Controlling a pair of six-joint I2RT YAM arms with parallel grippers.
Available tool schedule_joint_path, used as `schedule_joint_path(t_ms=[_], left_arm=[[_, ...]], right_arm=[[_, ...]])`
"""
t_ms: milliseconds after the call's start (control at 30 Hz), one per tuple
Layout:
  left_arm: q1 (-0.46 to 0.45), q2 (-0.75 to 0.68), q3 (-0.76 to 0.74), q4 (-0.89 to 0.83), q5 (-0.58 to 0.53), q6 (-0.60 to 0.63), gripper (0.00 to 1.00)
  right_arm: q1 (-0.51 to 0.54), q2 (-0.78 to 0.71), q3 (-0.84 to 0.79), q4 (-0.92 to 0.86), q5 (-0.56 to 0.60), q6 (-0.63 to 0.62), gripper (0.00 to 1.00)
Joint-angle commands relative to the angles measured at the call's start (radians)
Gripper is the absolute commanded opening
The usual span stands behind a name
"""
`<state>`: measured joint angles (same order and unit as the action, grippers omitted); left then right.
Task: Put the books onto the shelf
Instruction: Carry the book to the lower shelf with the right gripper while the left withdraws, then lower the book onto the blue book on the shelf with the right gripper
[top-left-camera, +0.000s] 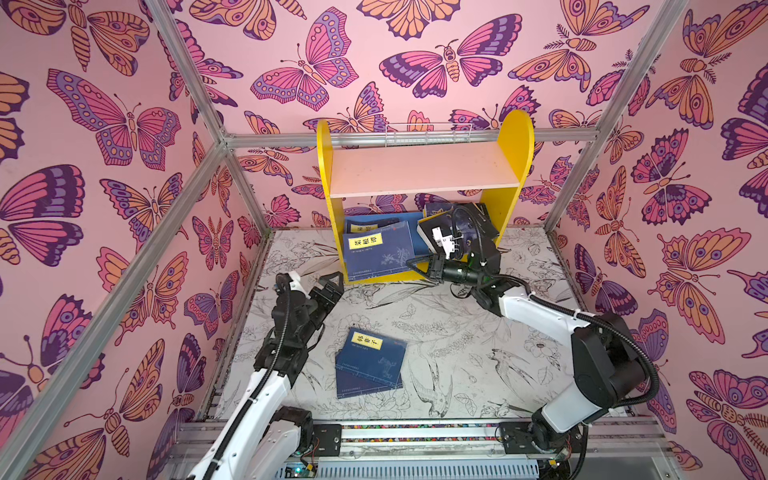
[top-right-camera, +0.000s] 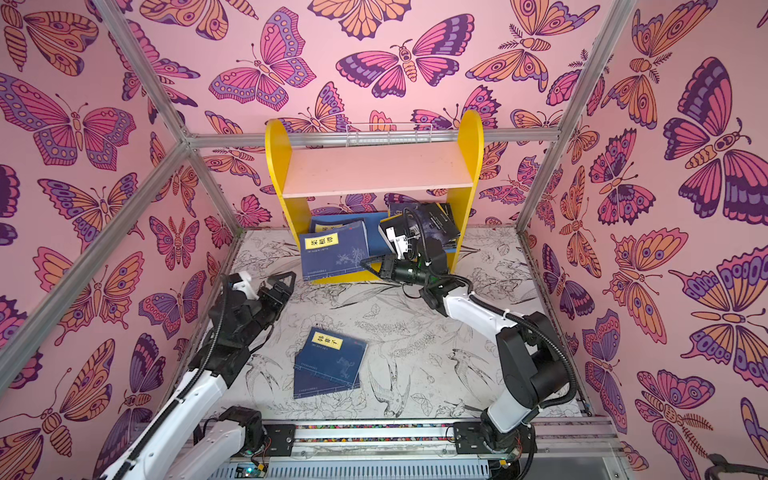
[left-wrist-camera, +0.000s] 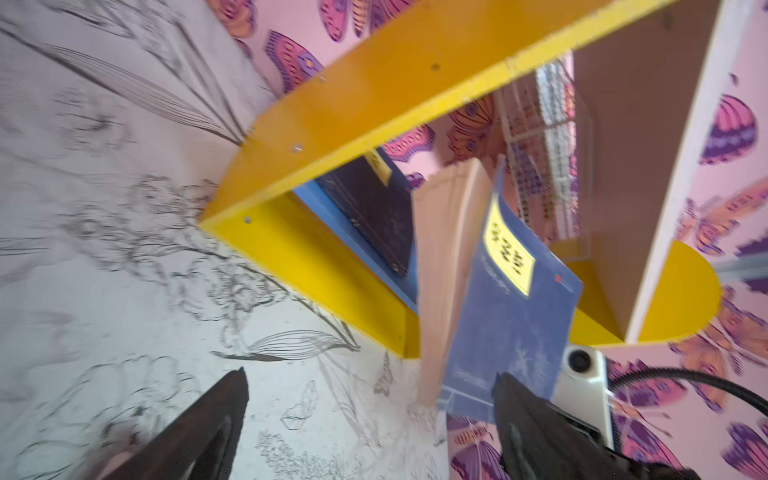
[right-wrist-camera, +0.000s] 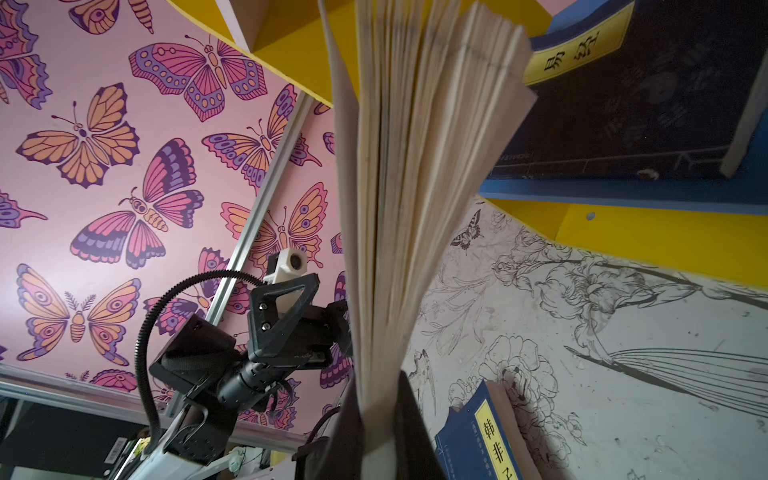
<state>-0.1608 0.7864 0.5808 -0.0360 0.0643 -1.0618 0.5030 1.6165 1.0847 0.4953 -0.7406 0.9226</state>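
Left gripper: I see it wide open and holding nothing. It hangs over the white tabletop with black flower and bird line drawings, just near-left of the small wooden shelf with yellow round-topped sides.

Right gripper: clamped on the page edge of a navy paperback with a yellow title label. In the right wrist view I see the pages fan out past the grip. That paperback hangs tilted in the air at the front of the shelf, above its blue lower board.

Behind it on the lower board I see a second navy book lying flat. Some black-covered books lean at the right end.

Two more navy books lie flat and overlapping on the tabletop, the top one showing a yellow label. They sit near-centre between my arms, well apart from the shelf.
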Motion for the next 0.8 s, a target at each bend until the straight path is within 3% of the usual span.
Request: schedule_joint_path(t_ms=[0, 533, 767], left_arm=[[0.045, -0.024, -0.013, -0.326, -0.133, -0.013, 0.94], [0.060, 0.070, -0.057, -0.346, -0.038, 0.009, 0.91], [0.060, 0.058, -0.068, -0.343, -0.027, 0.021, 0.91]], right_arm=[[0.005, -0.037, 0.076, -0.126, 0.089, -0.124, 0.00], [0.005, 0.236, 0.400, -0.287, 0.263, -0.128, 0.00], [0.005, 0.348, 0.529, -0.274, 0.239, -0.098, 0.00]])
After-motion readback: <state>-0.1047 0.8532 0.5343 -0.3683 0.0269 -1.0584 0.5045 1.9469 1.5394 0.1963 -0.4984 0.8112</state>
